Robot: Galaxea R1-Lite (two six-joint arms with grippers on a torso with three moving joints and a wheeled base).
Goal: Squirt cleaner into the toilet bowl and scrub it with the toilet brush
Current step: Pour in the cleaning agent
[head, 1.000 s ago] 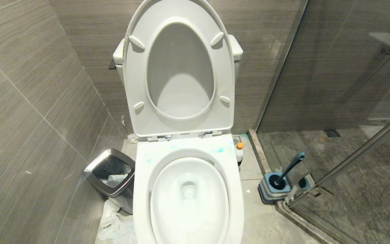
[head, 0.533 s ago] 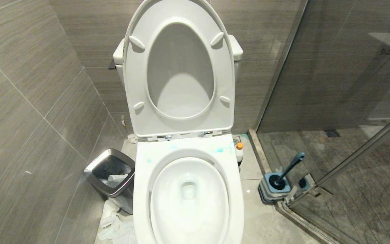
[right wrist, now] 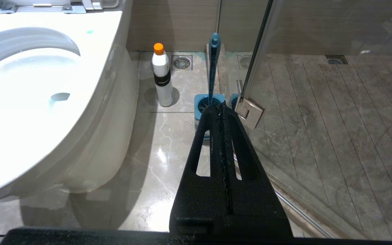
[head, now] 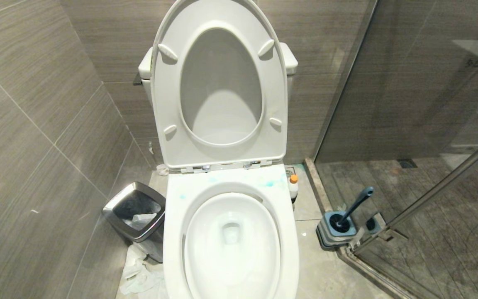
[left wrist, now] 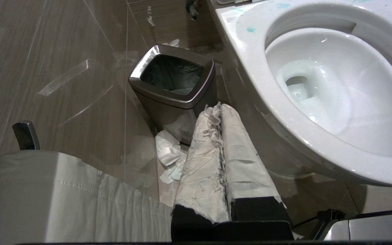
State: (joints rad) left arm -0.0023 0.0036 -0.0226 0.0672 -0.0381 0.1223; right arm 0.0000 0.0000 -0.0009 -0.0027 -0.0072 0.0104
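Note:
The white toilet bowl (head: 206, 216) stands before me with seat and lid raised; turquoise smears mark its rim. The cleaner (head: 293, 186), a white bottle with an orange cap, stands upright on the floor beside the bowl's right flank (right wrist: 162, 76). The toilet brush (head: 357, 203) leans in its blue-grey holder by the glass door; its teal handle (right wrist: 213, 68) rises from the holder. Neither arm shows in the head view. My left gripper (left wrist: 219, 108), wrapped in white covering, is shut and empty, low between bin and bowl (left wrist: 250, 78). My right gripper (right wrist: 220, 106) is shut and empty, short of the holder.
A steel-rimmed waste bin (head: 116, 207) stands left of the toilet with crumpled tissue (head: 139, 274) on the floor beside it. A glass shower door (head: 409, 104) and its hinge (right wrist: 249, 112) close off the right. Tiled wall runs along the left. A floor drain (right wrist: 181, 62) lies behind the bottle.

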